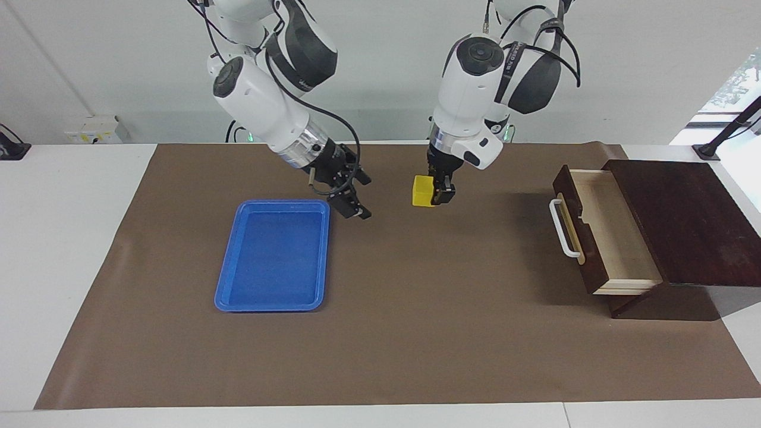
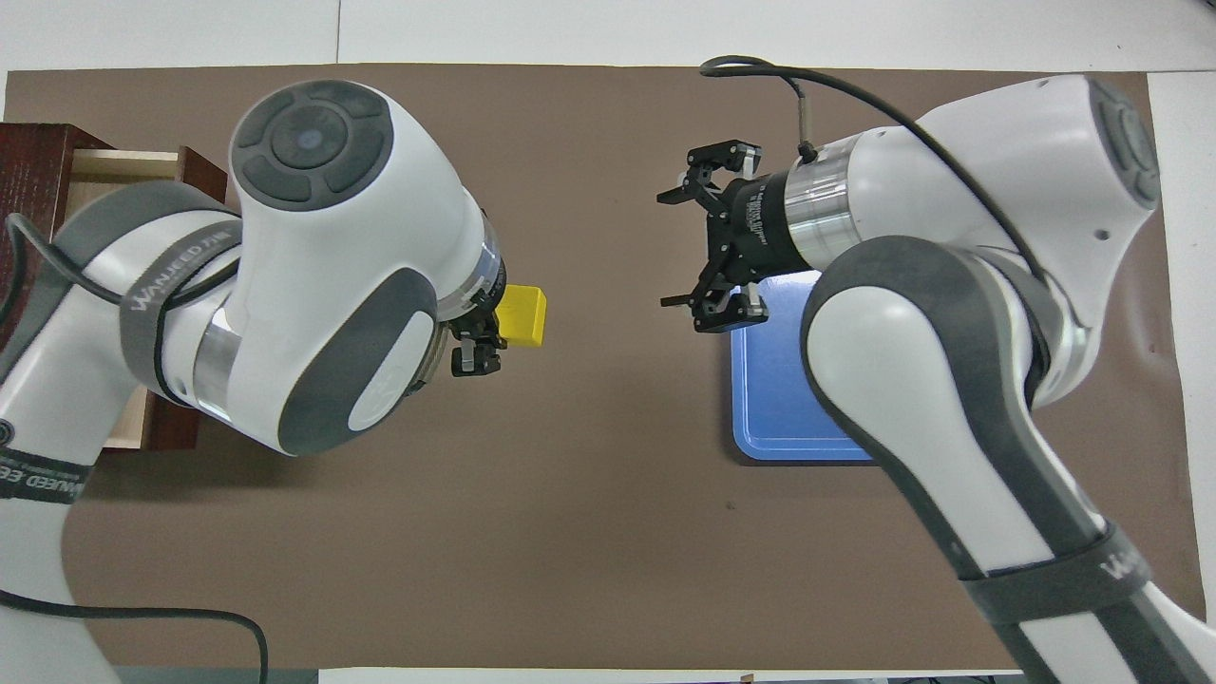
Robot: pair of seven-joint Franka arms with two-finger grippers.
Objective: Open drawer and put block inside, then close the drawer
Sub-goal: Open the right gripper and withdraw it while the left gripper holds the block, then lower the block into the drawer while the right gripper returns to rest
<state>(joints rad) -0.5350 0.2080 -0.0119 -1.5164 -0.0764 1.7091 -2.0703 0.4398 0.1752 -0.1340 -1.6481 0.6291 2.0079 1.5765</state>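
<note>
Left gripper (image 1: pixel 439 193), its arm strap reading WANJEED, has jaws clenched on the yellow block (image 1: pixel 423 191) in the air above the bench (image 1: pixel 416 333). The drawer (image 1: pixel 600 232) stands open. Right gripper (image 1: pixel 352 205) hangs released beside the blue tray (image 1: pixel 273 304).

Pretty evenly lit, bright and soft, looks like it's coming from overhead. Shadows are mild: a dark patch on the brown mat (image 1: pixel 416 333) under the wooden box (image 1: pixel 684 220) at about 4 o'clock in the facing view. Blown-out window glare at 3 o'clock. Both views sharp, no motion blur, no noticeable edge warping.
</note>
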